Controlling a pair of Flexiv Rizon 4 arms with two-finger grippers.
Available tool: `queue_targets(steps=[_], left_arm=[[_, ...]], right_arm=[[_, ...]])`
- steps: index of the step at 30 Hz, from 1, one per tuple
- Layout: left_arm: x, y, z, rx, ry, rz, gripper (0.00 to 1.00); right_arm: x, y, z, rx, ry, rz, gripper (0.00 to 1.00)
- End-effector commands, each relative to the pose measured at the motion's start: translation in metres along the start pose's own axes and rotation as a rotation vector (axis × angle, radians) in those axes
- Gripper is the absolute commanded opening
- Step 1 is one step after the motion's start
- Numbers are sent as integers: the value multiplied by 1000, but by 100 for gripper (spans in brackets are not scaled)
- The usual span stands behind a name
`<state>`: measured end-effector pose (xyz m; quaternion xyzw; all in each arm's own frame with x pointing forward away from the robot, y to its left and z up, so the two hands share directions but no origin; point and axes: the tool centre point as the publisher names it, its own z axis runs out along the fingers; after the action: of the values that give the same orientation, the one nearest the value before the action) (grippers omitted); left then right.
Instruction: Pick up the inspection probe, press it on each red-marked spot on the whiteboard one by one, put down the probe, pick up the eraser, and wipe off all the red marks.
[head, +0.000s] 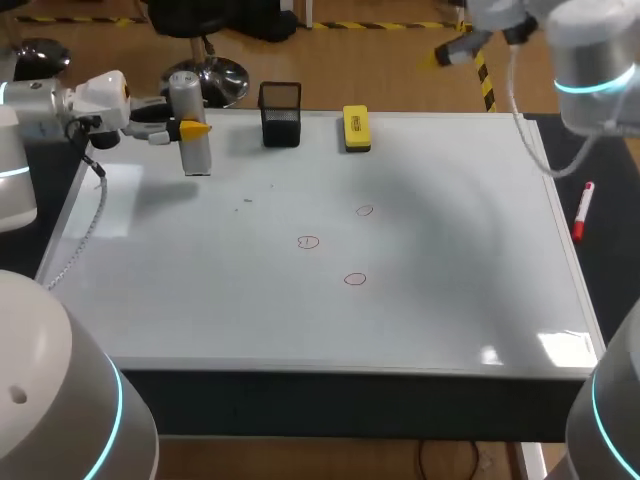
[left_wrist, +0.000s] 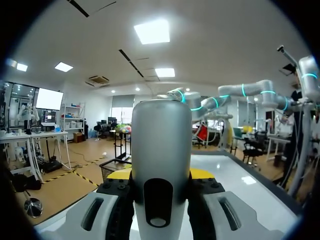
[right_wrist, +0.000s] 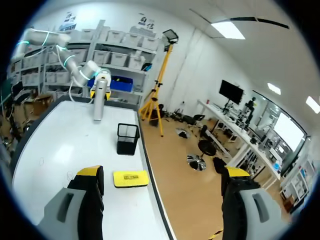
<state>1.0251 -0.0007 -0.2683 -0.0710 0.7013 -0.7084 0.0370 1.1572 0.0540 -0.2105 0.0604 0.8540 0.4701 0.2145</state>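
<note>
One silver cylindrical probe (head: 186, 100), upright at the head view's upper left, clamped between the left gripper (head: 192, 130) fingers (only its wrist view shows the barrel's dark slot). Three red pen rings (head: 364, 210) (head: 308, 241) (head: 355, 279) mid-frame on the glossy white whiteboard (head: 450, 300). One yellow block eraser (head: 355, 128) up top. Right gripper (right_wrist: 163, 175) spread wide, holding nothing.

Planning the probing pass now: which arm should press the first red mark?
Left. The left hand is shut on the probe, upright at the whiteboard's far left. The right hand is open and empty.
</note>
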Motion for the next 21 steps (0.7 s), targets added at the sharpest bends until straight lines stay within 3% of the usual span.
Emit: queue_targets(steps=[1,5,12,21], left_arm=[[0,-1,0,0,1,1,0],[0,-1,0,0,1,1,0],[0,-1,0,0,1,1,0],[0,-1,0,0,1,1,0]], right_arm=[[-5,1,29,278,950,-347,100],[7,2,43,364,1127,-459,100],[21,-3,60,530,1360,-641,100],[23,-18,76,779,1497,-879,100]])
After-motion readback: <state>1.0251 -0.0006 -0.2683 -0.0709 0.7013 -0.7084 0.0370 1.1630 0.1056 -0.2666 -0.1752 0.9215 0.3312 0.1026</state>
